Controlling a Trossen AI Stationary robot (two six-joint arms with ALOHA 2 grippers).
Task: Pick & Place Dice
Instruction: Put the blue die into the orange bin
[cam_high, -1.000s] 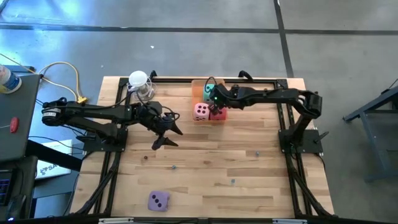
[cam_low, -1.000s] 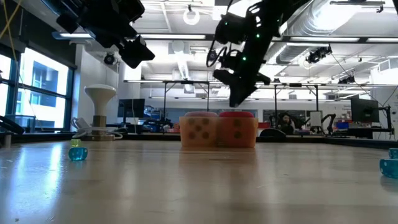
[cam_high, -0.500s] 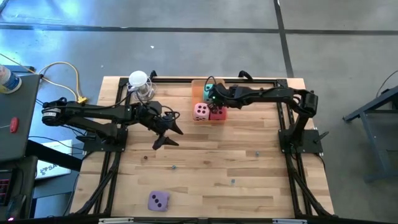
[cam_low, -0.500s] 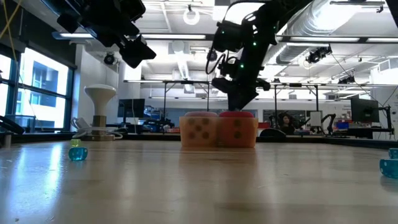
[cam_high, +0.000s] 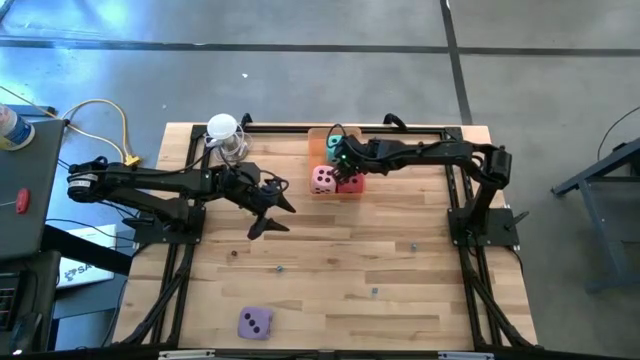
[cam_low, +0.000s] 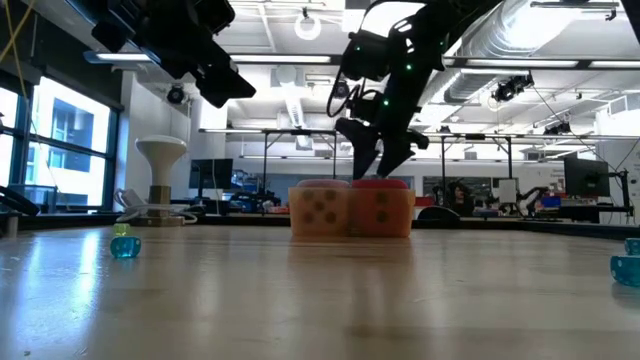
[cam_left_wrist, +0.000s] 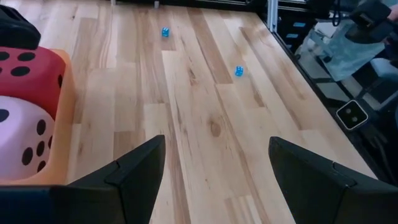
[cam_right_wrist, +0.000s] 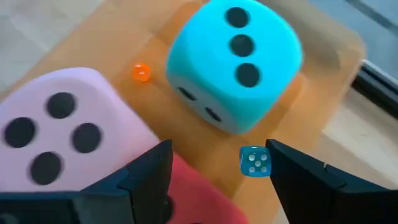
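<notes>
Since a second ago the right claw (cam_high: 345, 177) has spread its fingers wide, a small blue die at one fingertip, over the red die (cam_high: 353, 183), which sits touching the pink die (cam_high: 323, 179) near the teal die (cam_high: 334, 146). Of the big dice, only the purple one (cam_high: 254, 322) lies apart, at the desk's (cam_high: 400, 290) near edge; the open, empty left claw (cam_high: 272, 214) is nearer it.

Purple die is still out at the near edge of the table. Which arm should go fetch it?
Left. The left claw hangs open and empty over bare wood, nearer the soft purple cube die. The right claw is open too, but over the pink die and red die, farther away.
</notes>
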